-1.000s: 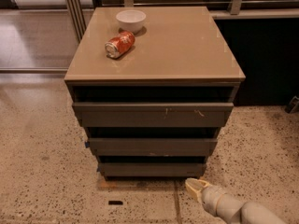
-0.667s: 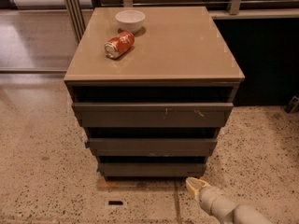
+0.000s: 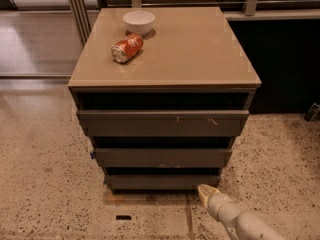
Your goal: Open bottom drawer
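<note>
**Getting Ready to Pull the Bottom Drawer**

Nearest, at 5 o'clock in the view: the gripper [image 3: 206, 191], low over the speckled floor [image 3: 45, 184], just beside the foot of the cabinet. Shut, and not holding anything. Not touching the drawer yet, by the look of it.

Just past it, toward 11 o'clock: the bottom drawer [image 3: 162, 182], lowest of three, dark grey, flat front, no handle, looking shut or nearly so. Best to slide in toward 12 o'clock, hook behind the top edge of that front near its right end, then pull straight back toward 6 o'clock, slow and level. Keep clear of the middle drawer [image 3: 162, 157] right above. No tugging sideways, or could jam.

Farther up: the top drawer [image 3: 162, 123] with pale scratches, then the tan top [image 3: 200, 49] with a can [image 3: 127, 48] lying on its side at 11 o'clock and a white bowl [image 3: 138, 20] just behind.

Compared with a second ago: gripper a tiny bit nearer the drawer. Drawers, can and bowl same as before.
</note>
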Available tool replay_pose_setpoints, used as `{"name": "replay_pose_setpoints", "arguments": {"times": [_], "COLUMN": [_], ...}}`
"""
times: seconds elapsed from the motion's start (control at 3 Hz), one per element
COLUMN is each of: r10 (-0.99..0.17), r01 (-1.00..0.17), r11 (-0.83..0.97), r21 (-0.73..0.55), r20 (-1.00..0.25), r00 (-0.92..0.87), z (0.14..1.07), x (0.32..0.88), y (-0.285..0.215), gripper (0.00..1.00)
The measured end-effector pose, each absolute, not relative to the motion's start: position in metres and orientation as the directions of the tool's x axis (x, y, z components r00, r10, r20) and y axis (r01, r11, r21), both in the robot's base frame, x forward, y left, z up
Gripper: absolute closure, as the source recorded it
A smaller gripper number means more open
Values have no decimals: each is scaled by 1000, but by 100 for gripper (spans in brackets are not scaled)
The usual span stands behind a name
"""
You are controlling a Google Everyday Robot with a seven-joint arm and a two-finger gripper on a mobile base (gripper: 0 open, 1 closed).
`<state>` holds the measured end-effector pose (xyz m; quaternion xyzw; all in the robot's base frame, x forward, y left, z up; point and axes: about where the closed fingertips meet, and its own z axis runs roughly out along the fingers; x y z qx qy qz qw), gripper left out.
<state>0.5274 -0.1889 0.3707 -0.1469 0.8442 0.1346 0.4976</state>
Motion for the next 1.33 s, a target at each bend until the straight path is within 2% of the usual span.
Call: {"name": "replay_pose_setpoints", "arguments": {"times": [0.67,1.33], "r10": [-95,-58], "r01": [-360,-293], "r11": [929,954], "r21": [89,63], "r20": [-881,-921], "r00": [-463,-386], "z": [361,320], "x": [535,583], "y": [-186,-192], "gripper": [100,100]}}
